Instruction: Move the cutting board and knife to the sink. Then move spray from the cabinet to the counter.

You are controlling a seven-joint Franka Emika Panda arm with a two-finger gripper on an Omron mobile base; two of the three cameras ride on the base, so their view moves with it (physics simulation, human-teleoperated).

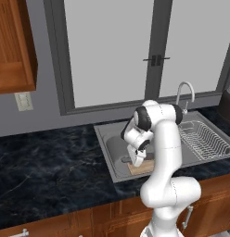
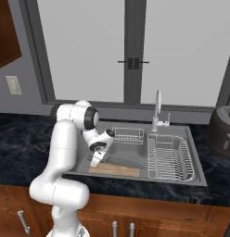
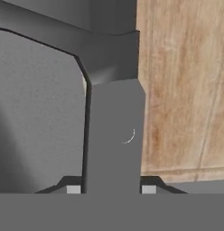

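White and dark-jointed, the robot arm bends forward from the base and dips its two-finger gripper into the grey metal sink, wrist angled down toward the basin's near left part. In the hand view the dark finger tips stand narrowly on either side of the grey handle of the slim dark-bladed knife, closed on it. The knife lies partly over the flat light-tan wooden cutting board, which rests on the basin floor along the near wall; the blade runs to the right across the basin.

To the right in the sink sits a wire dish rack, with a smaller wire basket at the back and a curved silver faucet behind. Black marble-look counter spreads bare to the left. A reddish-brown wooden wall cabinet hangs at upper left, well apart from the arm. A dark rounded appliance stands at the right edge.
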